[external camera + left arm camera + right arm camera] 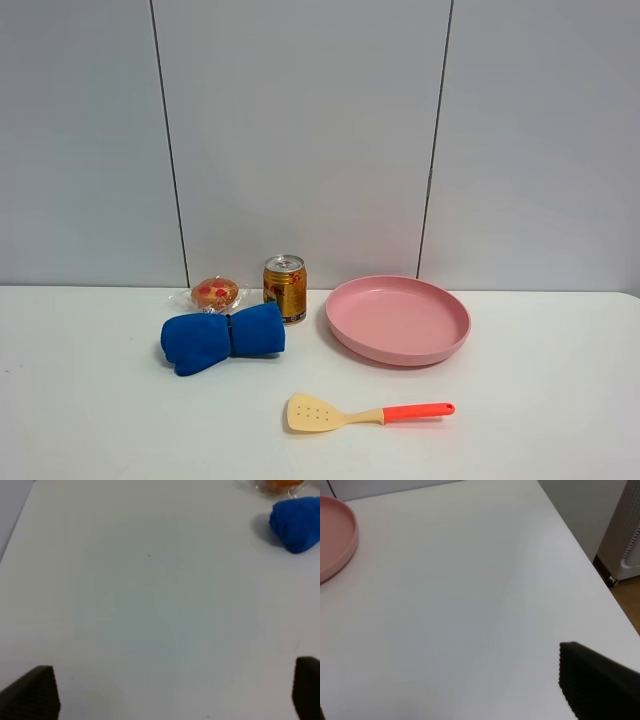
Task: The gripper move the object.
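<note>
The muffin (215, 292), golden-brown with red spots in clear wrap, sits on the white table at the back, left of a gold can (285, 288) and behind a blue cloth. Only its orange edge (282, 484) shows in the left wrist view. Neither gripper shows in the exterior high view. My left gripper (175, 690) is open and empty over bare table, well short of the muffin. My right gripper (450, 695) is open and empty over bare table; one black finger (590, 680) shows clearly.
A rolled blue cloth (222, 340) lies in front of the muffin and also shows in the left wrist view (297, 524). A pink plate (400, 355) sits right of the can; its rim (340, 545) shows in the right wrist view. A spatula (365, 412) lies near the front. The table's right edge (580, 550) drops to the floor.
</note>
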`<state>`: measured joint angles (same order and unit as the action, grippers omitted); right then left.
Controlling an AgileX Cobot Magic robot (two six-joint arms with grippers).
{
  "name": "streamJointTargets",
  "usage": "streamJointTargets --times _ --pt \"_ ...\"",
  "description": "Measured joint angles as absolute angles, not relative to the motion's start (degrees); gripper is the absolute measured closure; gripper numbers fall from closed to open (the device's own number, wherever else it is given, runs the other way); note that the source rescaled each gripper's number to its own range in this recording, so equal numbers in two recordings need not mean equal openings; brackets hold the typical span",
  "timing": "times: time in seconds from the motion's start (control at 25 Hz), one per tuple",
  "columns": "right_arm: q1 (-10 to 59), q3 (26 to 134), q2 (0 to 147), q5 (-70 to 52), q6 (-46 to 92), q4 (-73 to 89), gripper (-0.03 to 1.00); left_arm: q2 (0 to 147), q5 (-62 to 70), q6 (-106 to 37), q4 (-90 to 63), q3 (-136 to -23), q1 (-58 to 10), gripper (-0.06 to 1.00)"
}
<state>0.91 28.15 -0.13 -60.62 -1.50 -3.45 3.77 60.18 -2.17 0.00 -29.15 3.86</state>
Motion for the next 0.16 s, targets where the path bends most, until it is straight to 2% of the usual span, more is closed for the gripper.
streamJointTargets --times 0.16 --pt "0.91 28.15 -0.13 -60.62 -1.50 -3.45 0.10 3.77 60.18 -2.17 0.00 -29.15 3.86 -0.06"
